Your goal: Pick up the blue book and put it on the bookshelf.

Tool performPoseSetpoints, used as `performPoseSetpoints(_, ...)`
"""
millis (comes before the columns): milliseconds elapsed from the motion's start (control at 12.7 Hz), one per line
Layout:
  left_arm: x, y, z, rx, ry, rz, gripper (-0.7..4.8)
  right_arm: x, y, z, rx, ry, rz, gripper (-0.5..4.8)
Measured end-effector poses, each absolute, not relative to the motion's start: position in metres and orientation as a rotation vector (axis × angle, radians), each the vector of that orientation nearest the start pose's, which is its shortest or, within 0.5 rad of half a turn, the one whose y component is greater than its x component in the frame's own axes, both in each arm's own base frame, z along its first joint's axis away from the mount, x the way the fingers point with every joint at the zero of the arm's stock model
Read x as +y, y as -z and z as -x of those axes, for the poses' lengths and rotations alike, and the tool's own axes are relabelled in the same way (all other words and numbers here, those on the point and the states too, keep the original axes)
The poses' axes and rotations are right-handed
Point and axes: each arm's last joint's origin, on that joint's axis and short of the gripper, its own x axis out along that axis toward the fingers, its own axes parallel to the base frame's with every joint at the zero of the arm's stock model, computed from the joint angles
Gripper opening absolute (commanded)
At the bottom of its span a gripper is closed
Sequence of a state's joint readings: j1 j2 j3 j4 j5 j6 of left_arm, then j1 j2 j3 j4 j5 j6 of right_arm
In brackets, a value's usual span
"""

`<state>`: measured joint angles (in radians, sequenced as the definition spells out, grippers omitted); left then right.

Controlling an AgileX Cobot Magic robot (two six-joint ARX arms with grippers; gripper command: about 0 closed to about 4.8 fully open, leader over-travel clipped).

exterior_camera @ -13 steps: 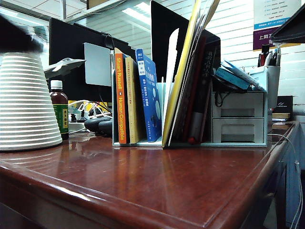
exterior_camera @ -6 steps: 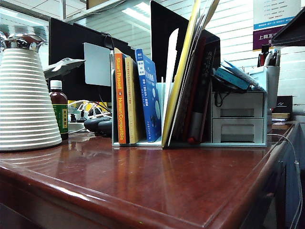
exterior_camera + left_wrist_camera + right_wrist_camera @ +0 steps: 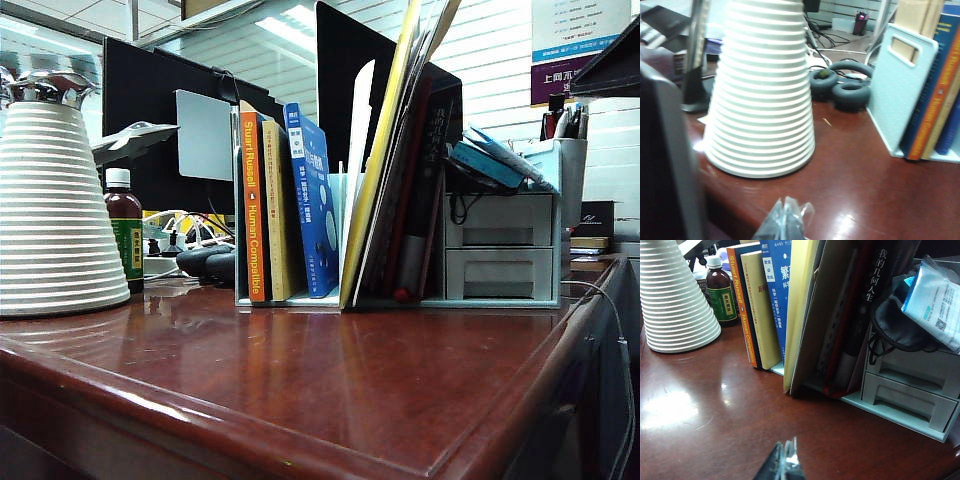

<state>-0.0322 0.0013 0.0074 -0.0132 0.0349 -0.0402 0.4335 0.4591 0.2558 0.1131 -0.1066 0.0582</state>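
While the blue book stood upright in the bookshelf, both grippers hung over the bare red-brown desk in front of that shelf, nearer the camera than anything on it. The left gripper hovered low above the desk with its fingers pressed together and nothing between them, well apart from the shelf's end panel with its cut-out. The right gripper hovered high, toward the drawer end of the shelf, its fingers closed tight and empty. Nearest the shelf's end panel, on the side away from the drawers, a white ribbed cone-shaped jug stood on the desk, and between it and the shelf stood a small brown bottle with a white cap and green label. Behind the bottle, near the shelf's end, lay a dark pair of headphones amid cables. Inside the shelf, an orange-spined book stood just inside the end panel, a tan book next to it, then the blue book touching the tan one. Beyond the blue book a yellow folder leaned, followed by dark books. At the shelf's far end sat a pale two-drawer organiser. Farther back, behind the shelf, dark monitors stood.
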Motion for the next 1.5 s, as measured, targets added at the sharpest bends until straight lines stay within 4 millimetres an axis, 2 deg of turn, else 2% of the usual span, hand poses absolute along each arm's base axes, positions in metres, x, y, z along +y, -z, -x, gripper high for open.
performPoseSetpoints(709, -0.006, -0.165, -0.097, 0.009, 0.084, 0.039, -0.01, 0.058, -0.221, -0.118, 0.105, -0.536, -0.037, -0.05)
performPoseSetpoints(867, -0.006, -0.165, -0.097, 0.010, 0.084, 0.039, -0.01, 0.036, -0.206, -0.116, 0.067, -0.285, -0.037, -0.05)
performPoseSetpoints(945, -0.006, -0.164, -0.097, 0.011, 0.083, 0.039, -0.01, 0.027, -0.197, -0.113, 0.057, -0.218, -0.039, -0.05)
performPoseSetpoints(1103, -0.006, -0.164, -0.097, 0.011, 0.083, 0.039, -0.01, 0.014, -0.192, -0.101, -0.035, -0.119, -0.049, -0.05)
performPoseSetpoints(1260, -0.006, -0.164, -0.097, 0.014, 0.084, 0.039, -0.01, 0.007, -0.181, -0.094, -0.078, -0.064, -0.050, -0.05)
performPoseSetpoints(1339, -0.006, -0.164, -0.097, 0.014, 0.084, 0.039, -0.01, 0.006, -0.169, -0.097, -0.029, -0.041, -0.046, -0.05)
performPoseSetpoints(1497, -0.006, -0.164, -0.097, 0.015, 0.083, 0.039, -0.01, 0.006, -0.162, -0.097, 0.040, -0.043, -0.042, -0.05)
